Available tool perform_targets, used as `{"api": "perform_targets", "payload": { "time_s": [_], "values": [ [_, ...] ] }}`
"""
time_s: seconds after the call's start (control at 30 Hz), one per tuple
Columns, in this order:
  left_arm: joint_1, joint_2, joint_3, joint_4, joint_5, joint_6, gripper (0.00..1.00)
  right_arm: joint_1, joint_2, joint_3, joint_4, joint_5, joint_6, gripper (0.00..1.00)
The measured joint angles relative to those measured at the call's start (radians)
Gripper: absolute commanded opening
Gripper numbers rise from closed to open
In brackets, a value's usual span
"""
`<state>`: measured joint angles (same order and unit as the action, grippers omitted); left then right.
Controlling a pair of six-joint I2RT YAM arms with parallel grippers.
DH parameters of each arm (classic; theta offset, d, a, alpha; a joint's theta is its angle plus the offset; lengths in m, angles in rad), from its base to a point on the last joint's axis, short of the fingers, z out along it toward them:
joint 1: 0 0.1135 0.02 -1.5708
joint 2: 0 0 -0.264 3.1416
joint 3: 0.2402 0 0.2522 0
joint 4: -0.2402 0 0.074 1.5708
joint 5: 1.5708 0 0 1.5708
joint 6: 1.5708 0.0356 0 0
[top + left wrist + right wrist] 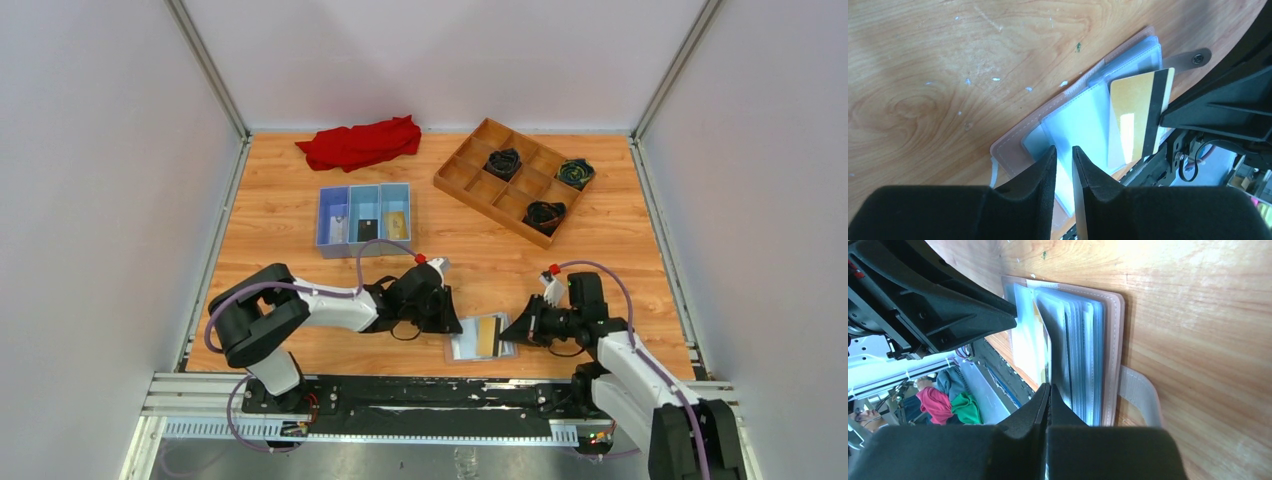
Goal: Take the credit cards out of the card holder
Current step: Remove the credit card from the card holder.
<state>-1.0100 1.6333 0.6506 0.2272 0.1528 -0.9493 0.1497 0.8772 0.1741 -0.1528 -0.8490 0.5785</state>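
Note:
The card holder (466, 345) lies open at the table's near edge, tan-pink outside (1013, 145) with clear sleeves (1083, 355). A gold-tan credit card (488, 335) with a black stripe sticks out of a sleeve on its right side (1135, 120). My right gripper (513, 329) is shut (1049, 388) on that card's outer edge. My left gripper (455, 322) is nearly shut with a narrow slit between the jaws (1064, 150). Its tips rest on the left sleeves and grip nothing. A whitish card (340, 229), a black card (367, 229) and a gold card (396, 222) lie in the blue tray.
The blue three-compartment tray (365, 192) stands mid-table. A wooden grid tray (470, 165) with three dark bundles sits back right. A red cloth (360, 143) lies at the back. The holder's snap strap (1140, 390) pokes out to one side. The black rail (400, 395) runs just beyond the near edge.

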Motion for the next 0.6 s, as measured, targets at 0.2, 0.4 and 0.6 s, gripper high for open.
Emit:
{"api": "perform_targets", "payload": {
  "time_s": [0.2,0.4,0.6],
  "values": [
    [0.0,-0.06,-0.016,-0.055,-0.001,0.019,0.27,0.0,-0.107,0.0,-0.056,0.014,0.004,0.0],
    [0.0,-0.176,-0.012,-0.125,-0.017,0.043,0.28,0.0,-0.181,0.0,-0.087,0.018,0.009,0.0],
    [0.0,-0.26,0.069,-0.286,-0.08,0.088,0.3,0.0,-0.238,0.0,-0.105,0.021,0.02,0.0]
  ]
}}
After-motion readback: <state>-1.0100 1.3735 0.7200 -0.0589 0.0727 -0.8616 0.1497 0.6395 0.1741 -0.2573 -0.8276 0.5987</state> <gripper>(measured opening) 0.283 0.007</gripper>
